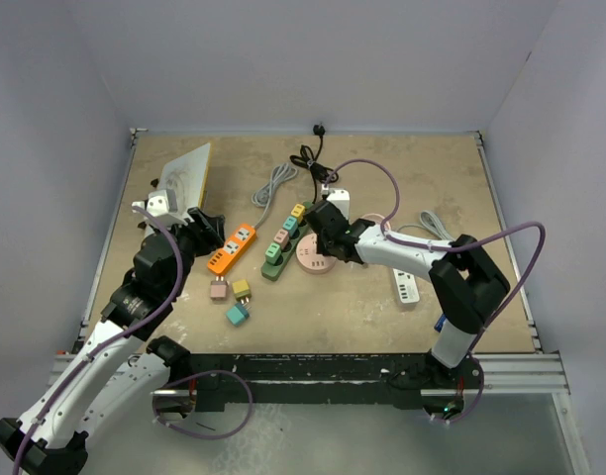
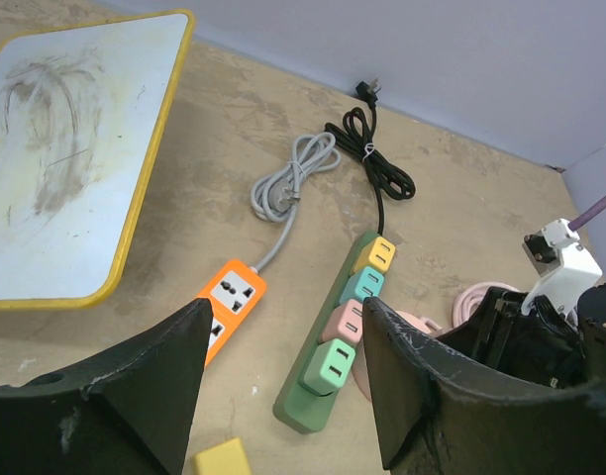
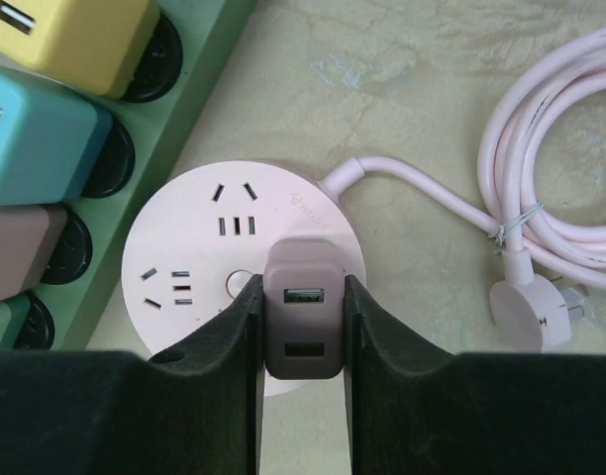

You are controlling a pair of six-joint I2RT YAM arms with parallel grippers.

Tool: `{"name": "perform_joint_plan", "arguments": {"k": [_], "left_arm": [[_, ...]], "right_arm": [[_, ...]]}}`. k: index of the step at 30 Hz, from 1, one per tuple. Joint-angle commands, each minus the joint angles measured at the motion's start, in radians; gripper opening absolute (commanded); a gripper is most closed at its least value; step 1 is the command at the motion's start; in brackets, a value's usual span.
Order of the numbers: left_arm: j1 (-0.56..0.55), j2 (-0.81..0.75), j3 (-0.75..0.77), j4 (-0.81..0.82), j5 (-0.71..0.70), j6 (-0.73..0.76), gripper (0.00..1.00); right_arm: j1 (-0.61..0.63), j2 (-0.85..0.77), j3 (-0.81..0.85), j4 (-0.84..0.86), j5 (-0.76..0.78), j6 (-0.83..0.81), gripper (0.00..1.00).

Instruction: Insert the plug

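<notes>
1. Top external view is showing the brown table [image 1: 432, 188], with both arms reaching over it.
2. A white board [image 2: 75, 148] with a yellow rim is lying at the far left, away from the job.
3. The green power strip [image 2: 301, 411] is sitting in the middle, and four coloured cubes [image 2: 362, 285] are plugged into it. The orange power strip [image 2: 229, 297] is lying just to its left.
4. The left gripper [image 2: 283, 332] is hanging partly open above the space between the two strips. It is holding nothing.
5. The round pink socket [image 3: 184, 247] is resting just right of the green strip. Its pink cord [image 3: 560, 198] is curling away on the right.
6. The right gripper [image 3: 301, 297] is squeezing tight on the dusty-pink plug [image 3: 303, 327], one finger on each side.
7. The plug is sitting over the rim of the round socket, on the side nearest the arm. Its pins are hiding underneath, so I cannot tell if they are going in.
8. Nothing is holding the round socket down. If the pins are missing the holes, a push could be sliding it away or tipping it. A tilted plug could be jamming too.
</notes>
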Motion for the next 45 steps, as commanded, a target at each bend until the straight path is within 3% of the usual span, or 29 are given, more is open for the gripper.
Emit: {"name": "perform_joint_plan", "arguments": {"k": [1, 3, 6, 17, 24, 31, 38, 45], "left_arm": [[0.001, 0.003, 0.005, 0.034, 0.004, -0.018, 0.59], [0.001, 0.002, 0.006, 0.034, 0.004, -0.017, 0.59], [0.001, 0.001, 0.007, 0.032, 0.003, -0.017, 0.59], [0.001, -0.006, 0.006, 0.023, -0.001, -0.015, 0.59], [0.001, -0.004, 0.005, 0.025, 0.002, -0.017, 0.59], [0.001, -0.003, 0.005, 0.024, 0.002, -0.019, 0.59], [0.001, -0.005, 0.005, 0.022, 0.003, -0.021, 0.59], [0.001, -0.018, -0.001, 0.019, -0.009, -0.027, 0.59]], "right_arm": [[-0.018, -0.055, 0.029, -0.168, -0.031, -0.03, 0.37], [-0.033, -0.09, 0.082, -0.173, -0.066, -0.067, 0.5], [-0.054, -0.106, 0.15, -0.197, -0.104, -0.107, 0.59], [-0.078, -0.042, 0.203, -0.265, -0.213, -0.173, 0.6], [-0.092, -0.002, 0.206, -0.262, -0.265, -0.206, 0.44], [-0.101, 0.012, 0.192, -0.267, -0.285, -0.214, 0.35], [-0.102, 0.046, 0.125, -0.223, -0.362, -0.244, 0.0], [-0.074, 0.1, -0.026, -0.119, -0.297, -0.204, 0.0]]}}
